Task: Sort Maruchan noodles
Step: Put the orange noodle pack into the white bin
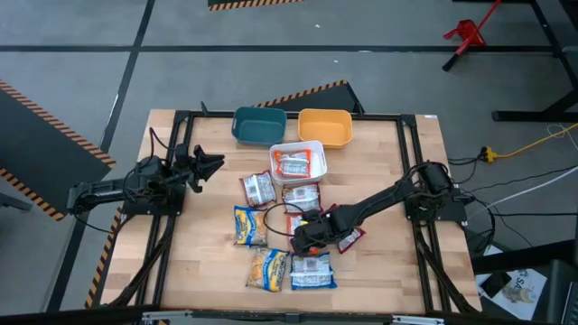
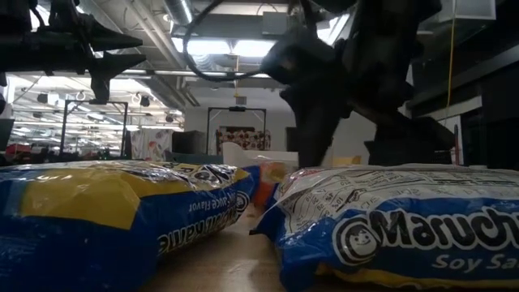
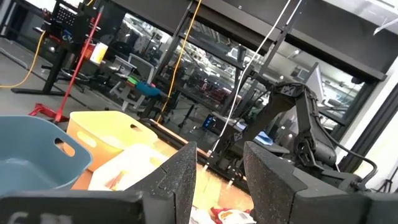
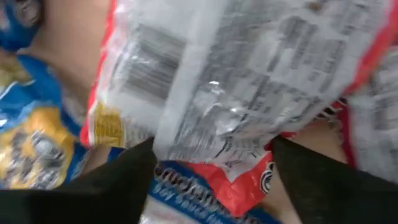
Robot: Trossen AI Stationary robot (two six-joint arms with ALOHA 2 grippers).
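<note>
Several Maruchan packets lie flat on the wooden table: blue-yellow ones, maroon-white ones, and one inside the white bin. Two blue-yellow packets fill the low view. My right gripper is low among the packets at the table's middle, and an orange-red and white packet sits between its fingers. My left gripper hangs open and empty above the table's left side; it also shows in the left wrist view. My right gripper has one end of the orange-red packet between its two widely spread fingers, which lie across the packet's width. The packet's printed back with the barcode faces the camera. Whether it is lifted clear of the blue packet below, I cannot tell.
A teal bin and an orange bin stand side by side at the table's far edge, with the white bin just in front of them. Dark frame rails run along both table sides. Bare wood shows at the left and right.
</note>
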